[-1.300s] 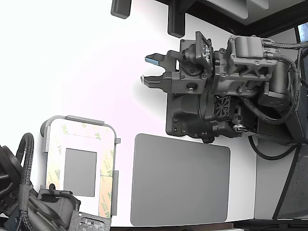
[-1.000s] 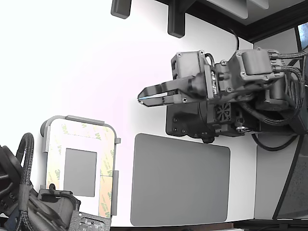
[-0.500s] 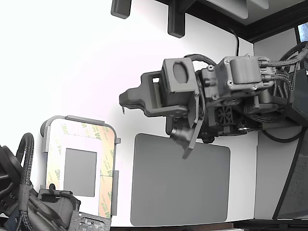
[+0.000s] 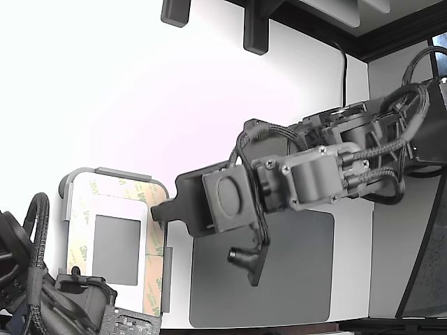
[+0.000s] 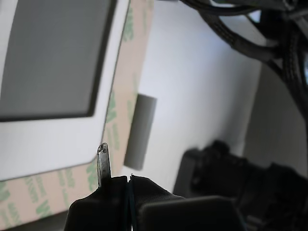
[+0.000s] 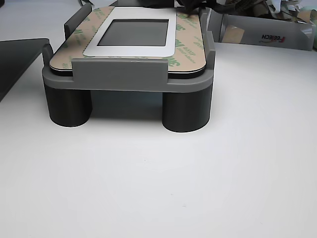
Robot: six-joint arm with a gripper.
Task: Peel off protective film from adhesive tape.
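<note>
My tool (image 4: 159, 210), tips pinched together on nothing, sits at 3 o'clock of the protective film (image 4: 155, 241), whose strip runs 12-to-6.

The protective film (image 6: 184, 48) looks like thin cream paper with green letters, dull and smooth. The plate (image 6: 129, 51) inside it is white and a little shiny, and the grey rectangle (image 6: 133, 32) in its middle is flat and dull. The holder (image 6: 119, 74) under them is grey plastic, matt, on dark round legs. The mat (image 4: 293, 272), at 3 o'clock from the holder in the exterior view, is dark grey and matt. The gripper (image 5: 115, 166) is black plastic with a thin, shiny metal-looking tip. The table (image 6: 158, 188) is white and smooth.
</note>
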